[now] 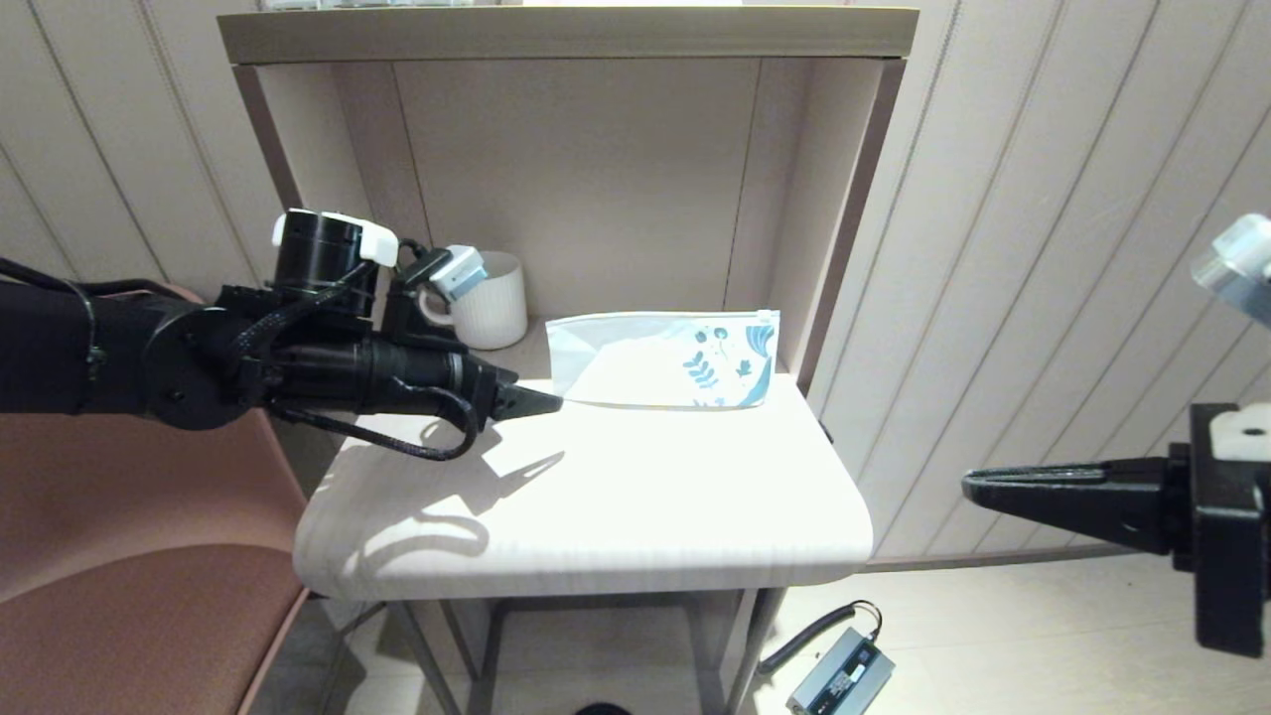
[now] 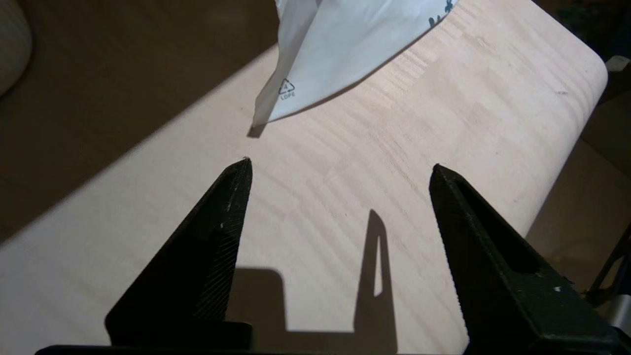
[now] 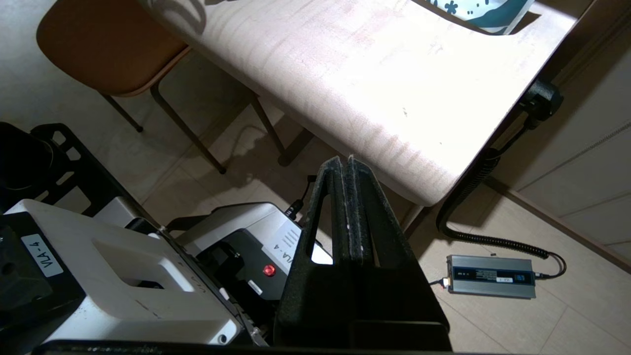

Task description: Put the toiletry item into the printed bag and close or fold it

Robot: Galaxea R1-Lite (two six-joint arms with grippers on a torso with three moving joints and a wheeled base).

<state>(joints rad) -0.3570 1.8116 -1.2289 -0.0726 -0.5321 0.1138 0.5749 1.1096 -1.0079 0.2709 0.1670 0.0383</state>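
The printed bag (image 1: 663,359) stands at the back of the small table (image 1: 596,497), its blue leaf print toward the right end and its zip top along the upper edge. Its plain white corner (image 2: 315,59) shows in the left wrist view, and its printed end (image 3: 485,12) in the right wrist view. My left gripper (image 1: 541,402) hovers open just left of the bag's lower left corner, nothing between its fingers (image 2: 224,212). My right gripper (image 1: 978,487) hangs shut and empty off the table's right side. No comb is in view.
A white ribbed mug (image 1: 492,300) stands at the back left of the table, behind my left wrist. Shelf walls (image 1: 844,199) enclose the back. A brown chair (image 1: 129,596) is at the left. A grey power brick (image 1: 839,675) and cable lie on the floor.
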